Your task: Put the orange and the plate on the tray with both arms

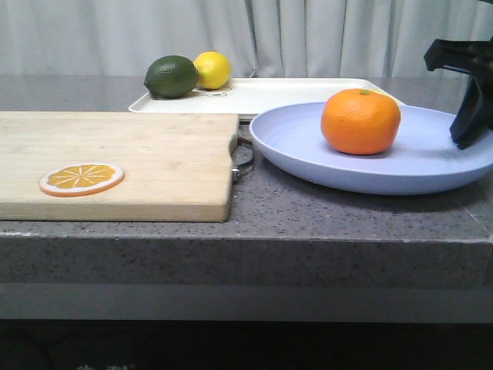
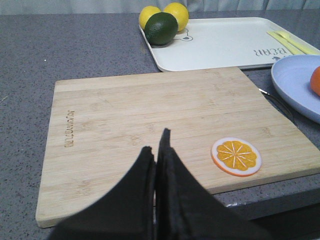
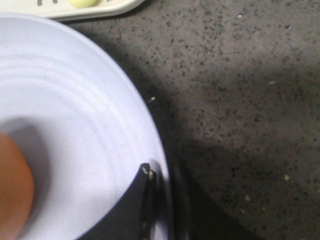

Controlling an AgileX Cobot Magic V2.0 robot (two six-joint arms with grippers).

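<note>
The orange [image 1: 360, 121] sits in the pale lavender-blue plate [image 1: 431, 166] at the right of the counter. My right gripper [image 1: 466, 139] is closing on the plate's right rim; in the right wrist view one finger [image 3: 145, 200] lies inside the rim and the other outside it, around the gripper [image 3: 161, 172]. That view also shows the plate [image 3: 75, 100] and an edge of the orange [image 3: 12, 190]. The plate is not lifted. The cream-white tray [image 1: 293, 94] lies just behind the plate. My left gripper [image 2: 156, 142] is shut and empty above the cutting board's near edge.
A wooden cutting board [image 1: 139, 154] with a flat orange slice [image 1: 81, 178] lies at the left, its metal handle toward the plate. A dark green lime [image 1: 171, 76] and a lemon [image 1: 212, 69] sit on the tray's far left corner. A second lemon [image 2: 148, 14] shows in the left wrist view.
</note>
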